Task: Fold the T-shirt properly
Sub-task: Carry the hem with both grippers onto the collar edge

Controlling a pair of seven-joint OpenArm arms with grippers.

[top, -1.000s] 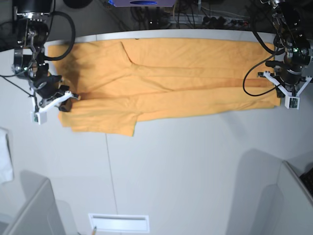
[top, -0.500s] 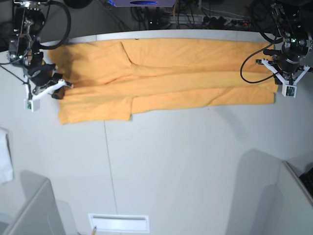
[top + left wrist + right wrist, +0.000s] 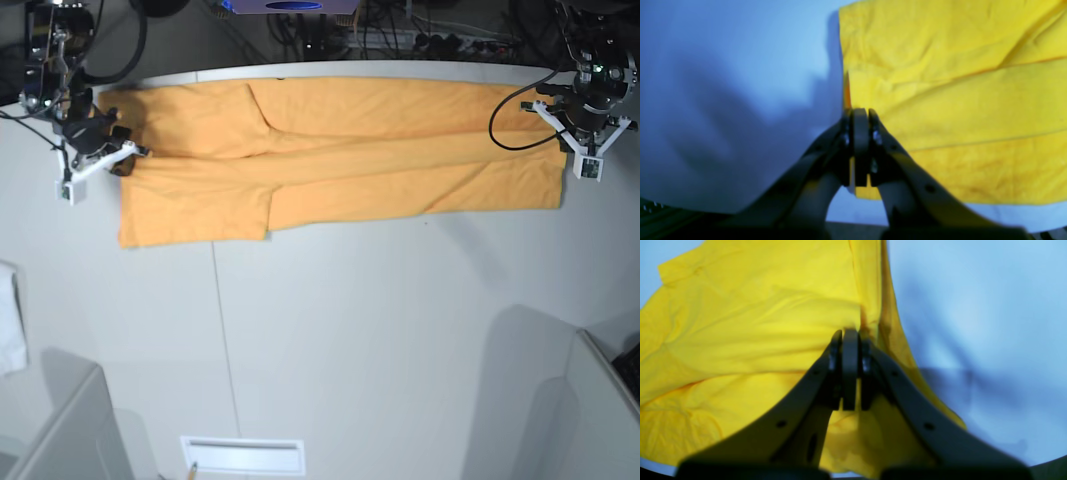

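The light-orange T-shirt (image 3: 340, 170) lies spread along the far side of the white table (image 3: 380, 320), folded lengthwise into a long band. My right gripper (image 3: 122, 162) is at the shirt's left end in the base view, shut on the cloth (image 3: 756, 333); its jaws (image 3: 850, 336) pinch a fold. My left gripper (image 3: 575, 150) is at the shirt's right end, shut on the cloth's edge (image 3: 957, 100); its jaws (image 3: 860, 116) meet right at the hem. No print marks show.
A small white cloth (image 3: 8, 325) hangs at the table's left edge. Grey bins stand at the near left (image 3: 55, 430) and near right (image 3: 590, 400). A white slotted plate (image 3: 242, 455) is at the front. Cables (image 3: 430, 40) run behind the far edge.
Both grippers have moved toward the far edge with the shirt's ends. The shirt's near edge has drawn back and the band lies flatter and narrower.
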